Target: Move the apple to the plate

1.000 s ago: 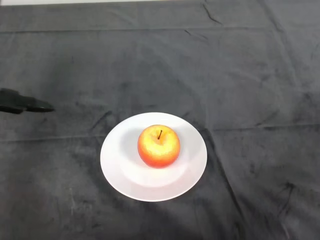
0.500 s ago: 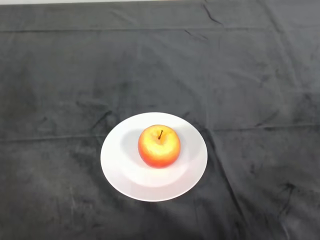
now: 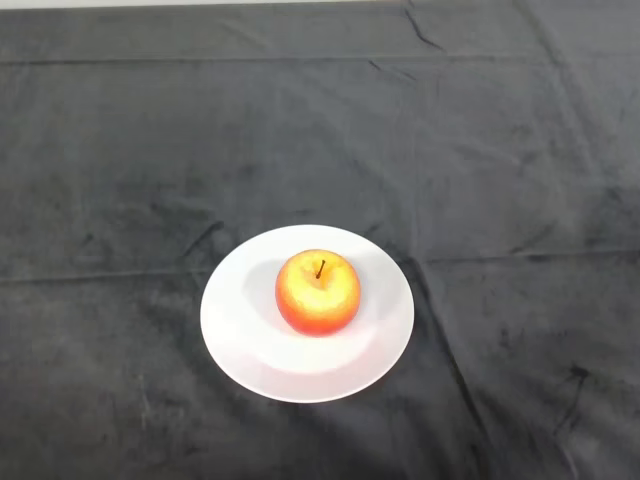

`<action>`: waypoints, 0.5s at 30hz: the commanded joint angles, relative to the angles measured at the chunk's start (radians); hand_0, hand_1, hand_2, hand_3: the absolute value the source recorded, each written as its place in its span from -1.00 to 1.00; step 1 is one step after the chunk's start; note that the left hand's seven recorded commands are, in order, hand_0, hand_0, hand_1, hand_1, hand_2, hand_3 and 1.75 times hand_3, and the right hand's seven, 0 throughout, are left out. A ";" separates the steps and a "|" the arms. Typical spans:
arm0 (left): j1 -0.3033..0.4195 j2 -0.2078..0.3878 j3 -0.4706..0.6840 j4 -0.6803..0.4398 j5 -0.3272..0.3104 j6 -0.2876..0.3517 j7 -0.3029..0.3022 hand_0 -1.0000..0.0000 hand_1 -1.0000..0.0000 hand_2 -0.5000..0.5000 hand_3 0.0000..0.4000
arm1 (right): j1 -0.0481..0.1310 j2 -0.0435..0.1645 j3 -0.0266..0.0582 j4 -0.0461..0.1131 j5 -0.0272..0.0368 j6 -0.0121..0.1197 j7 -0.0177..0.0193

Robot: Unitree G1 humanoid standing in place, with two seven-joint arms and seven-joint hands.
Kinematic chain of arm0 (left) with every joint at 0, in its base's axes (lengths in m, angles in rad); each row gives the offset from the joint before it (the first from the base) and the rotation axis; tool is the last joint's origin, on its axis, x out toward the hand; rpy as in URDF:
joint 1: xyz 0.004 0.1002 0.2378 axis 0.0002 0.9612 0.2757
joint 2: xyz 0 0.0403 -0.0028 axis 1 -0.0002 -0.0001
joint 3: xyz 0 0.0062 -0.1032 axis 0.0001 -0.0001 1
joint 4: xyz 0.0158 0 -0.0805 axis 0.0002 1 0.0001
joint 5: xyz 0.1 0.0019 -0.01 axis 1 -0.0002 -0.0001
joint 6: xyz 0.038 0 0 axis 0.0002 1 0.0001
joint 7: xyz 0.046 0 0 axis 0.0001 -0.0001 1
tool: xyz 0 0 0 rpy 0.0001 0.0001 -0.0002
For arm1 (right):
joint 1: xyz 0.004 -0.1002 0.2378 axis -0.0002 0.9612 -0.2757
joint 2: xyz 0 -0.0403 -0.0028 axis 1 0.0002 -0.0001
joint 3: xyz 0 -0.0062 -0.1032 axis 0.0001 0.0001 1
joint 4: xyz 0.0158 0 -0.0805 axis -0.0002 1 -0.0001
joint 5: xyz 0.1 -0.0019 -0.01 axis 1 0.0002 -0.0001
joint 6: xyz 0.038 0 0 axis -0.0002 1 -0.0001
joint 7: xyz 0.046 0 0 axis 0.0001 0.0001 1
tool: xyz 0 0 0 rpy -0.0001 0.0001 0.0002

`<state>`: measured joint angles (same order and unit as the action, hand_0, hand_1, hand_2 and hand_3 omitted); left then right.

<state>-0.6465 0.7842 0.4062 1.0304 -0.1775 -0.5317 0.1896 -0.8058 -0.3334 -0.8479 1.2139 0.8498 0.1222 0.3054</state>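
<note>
Red-yellow apple (image 3: pixel 318 292) — upright, stem up, at centre of white plate (image 3: pixel 240 340). Plate on dark-clothed bench (image 3: pixel 480 180), near middle. My hand — state cannot tell.

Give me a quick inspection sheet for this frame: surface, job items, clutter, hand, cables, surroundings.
Surface: table under a dark cloth, creased in several places.
Job's things: red and yellow apple sits stem up near the middle of the white plate; the plate lies flat on the cloth in the lower centre of the head view.
Task state: the apple is on the plate, so the move looks done.
Clutter: nothing seen.
Hand: nothing seen; no part of the robot shows in the view.
Cables: nothing seen.
Surroundings: a thin pale strip runs along the top edge beyond the cloth; cannot tell what it is.
</note>
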 commanded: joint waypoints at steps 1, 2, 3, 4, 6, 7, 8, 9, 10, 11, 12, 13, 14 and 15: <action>-0.076 0.076 0.032 0.032 -0.013 -0.015 0.015 1.00 1.00 0.00 -1.00 | -0.028 -0.025 -0.0178 -0.015 0.0155 -0.008 -0.0029; -0.078 0.075 0.035 0.034 -0.015 -0.015 0.017 1.00 1.00 0.00 -1.00 | -0.028 -0.026 -0.0179 -0.015 0.0155 -0.008 -0.0027; -0.079 0.075 0.038 0.036 -0.017 -0.015 0.017 1.00 1.00 0.00 -1.00 | -0.028 -0.026 -0.0180 -0.015 0.0155 -0.008 -0.0025; -0.080 0.075 0.040 0.037 -0.018 -0.015 0.017 1.00 1.00 0.00 -1.00 | -0.028 -0.026 -0.0180 -0.014 0.0155 -0.009 -0.0024; -0.082 0.075 0.044 0.040 -0.021 -0.015 0.015 1.00 1.00 0.00 -1.00 | -0.029 -0.026 -0.0182 -0.014 0.0155 -0.009 -0.0021; -0.082 0.075 0.046 0.041 -0.022 -0.016 0.014 1.00 1.00 0.00 -1.00 | -0.029 -0.026 -0.0182 -0.013 0.0155 -0.009 -0.0020; -0.082 0.076 0.048 0.043 -0.024 -0.016 0.012 1.00 1.00 0.00 -1.00 | -0.029 -0.026 -0.0183 -0.013 0.0155 -0.009 -0.0018; -0.083 0.076 0.050 0.044 -0.025 -0.016 0.010 1.00 1.00 0.00 -1.00 | -0.029 -0.026 -0.0184 -0.013 0.0155 -0.009 -0.0017; -0.083 0.076 0.051 0.045 -0.025 -0.016 0.009 1.00 1.00 0.00 -1.00 | -0.029 -0.026 -0.0184 -0.013 0.0155 -0.009 -0.0016; -0.083 0.077 0.053 0.046 -0.026 -0.016 0.007 1.00 1.00 0.00 -1.00 | -0.029 -0.026 -0.0185 -0.012 0.0155 -0.009 -0.0014; -0.083 0.077 0.054 0.047 -0.027 -0.017 0.005 1.00 1.00 0.00 -1.00 | -0.029 -0.026 -0.0185 -0.012 0.0155 -0.009 -0.0013; -0.083 0.077 0.055 0.048 -0.027 -0.017 0.004 1.00 1.00 0.00 -1.00 | -0.029 -0.027 -0.0186 -0.012 0.0155 -0.009 -0.0012; -0.084 0.077 0.056 0.049 -0.027 -0.017 0.002 1.00 1.00 0.00 -1.00 | -0.029 -0.027 -0.0187 -0.012 0.0154 -0.009 -0.0011; -0.084 0.077 0.056 0.051 -0.027 -0.018 0.001 1.00 1.00 0.00 -1.00 | -0.029 -0.027 -0.0187 -0.012 0.0154 -0.009 -0.0010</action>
<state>-0.6709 0.7854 0.4246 1.0348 -0.1919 -0.5318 0.1911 -0.8058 -0.3334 -0.8478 1.2139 0.8498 0.1222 0.3054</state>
